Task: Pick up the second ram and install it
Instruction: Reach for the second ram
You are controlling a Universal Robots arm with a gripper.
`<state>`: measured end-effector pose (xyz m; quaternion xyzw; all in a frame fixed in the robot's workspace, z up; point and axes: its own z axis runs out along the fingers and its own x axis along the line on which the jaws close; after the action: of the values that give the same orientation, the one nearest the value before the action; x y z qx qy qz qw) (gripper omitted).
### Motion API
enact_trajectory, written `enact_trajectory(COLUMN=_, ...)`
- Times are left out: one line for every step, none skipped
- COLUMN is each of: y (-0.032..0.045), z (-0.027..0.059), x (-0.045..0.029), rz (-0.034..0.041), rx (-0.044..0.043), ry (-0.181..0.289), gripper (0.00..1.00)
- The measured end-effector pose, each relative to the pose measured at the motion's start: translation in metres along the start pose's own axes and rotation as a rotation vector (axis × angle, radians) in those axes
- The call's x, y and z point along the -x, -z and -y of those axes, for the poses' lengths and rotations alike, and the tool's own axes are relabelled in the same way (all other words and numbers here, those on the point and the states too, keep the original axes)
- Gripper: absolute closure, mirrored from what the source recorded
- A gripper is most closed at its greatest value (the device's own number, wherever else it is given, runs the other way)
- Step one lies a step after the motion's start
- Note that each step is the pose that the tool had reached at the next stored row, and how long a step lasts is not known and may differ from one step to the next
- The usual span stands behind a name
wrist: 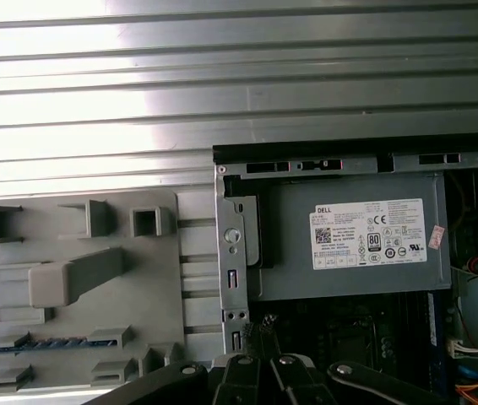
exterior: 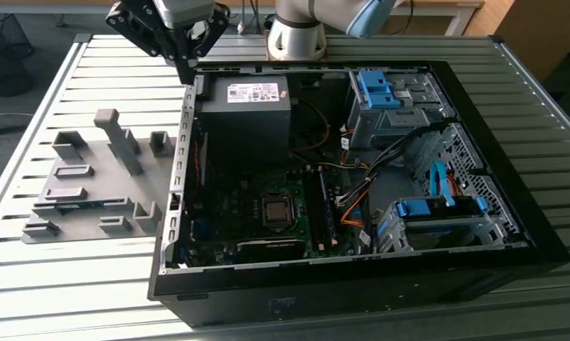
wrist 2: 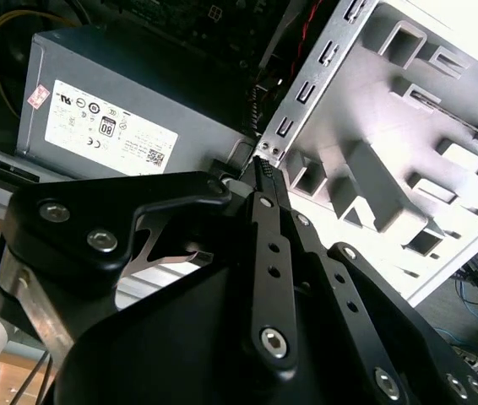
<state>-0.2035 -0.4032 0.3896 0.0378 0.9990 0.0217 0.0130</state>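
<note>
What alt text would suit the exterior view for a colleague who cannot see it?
The gripper, shut and holding nothing, hangs over the far corner of the open computer case beside the power supply. The second ram lies in a slot of the grey holder on the slatted table, at the exterior view's left of the case.
</note>
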Motion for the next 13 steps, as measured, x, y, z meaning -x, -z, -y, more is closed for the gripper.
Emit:
enact_trajectory(y=0.0000, z=0.0000, x=0.0000, rz=0.0000, rx=0.0000, ry=0.000, gripper=0.89)
enact_trajectory(y=0.0001, z=0.0002, x=-0.0001, rz=-0.0001, rx=-0.0001, ry=0.000, gripper=0.89)
enact_trajectory(y=0.0001, z=0.0006, x=-0.0004, rz=-0.0001, rx=-0.0001, ry=0.000, gripper=0.89)
enact_trajectory(y=0.0001, z=0.0012, x=-0.0009, rz=0.0000, rx=0.0000, ry=0.000, gripper=0.89)
enact_trajectory(y=0.0002, z=0.0020, x=-0.0016, rz=-0.0001, rx=0.0000, ry=0.000, gripper=0.89)
enact_trajectory(y=0.0002, z=0.0029, x=-0.0024, rz=0.0000, rx=0.0000, ry=0.000, gripper=0.89)
enact_trajectory(y=0.0003, z=0.0036, x=-0.0036, rz=0.0000, rx=0.0000, ry=0.000, gripper=0.89)
enact_trajectory(y=0.0003, z=0.0043, x=-0.0050, rz=0.0000, rx=0.0000, ry=0.000, gripper=0.89)
enact_trajectory(y=0.0004, z=0.0050, x=-0.0067, rz=0.0000, rx=-0.0001, ry=0.000, gripper=0.89)
enact_trajectory(y=0.0005, z=0.0056, x=-0.0087, rz=0.0000, rx=-0.0001, ry=0.000, gripper=0.89)
enact_trajectory(y=0.0005, z=0.0061, x=-0.0109, rz=0.0000, rx=0.0000, ry=0.000, gripper=0.89)
enact_trajectory(y=0.0006, z=0.0067, x=-0.0132, rz=-0.0001, rx=0.0000, ry=0.000, gripper=0.89)
enact_trajectory(y=0.0007, z=0.0072, x=-0.0158, rz=0.0000, rx=0.0000, ry=0.000, gripper=0.89)
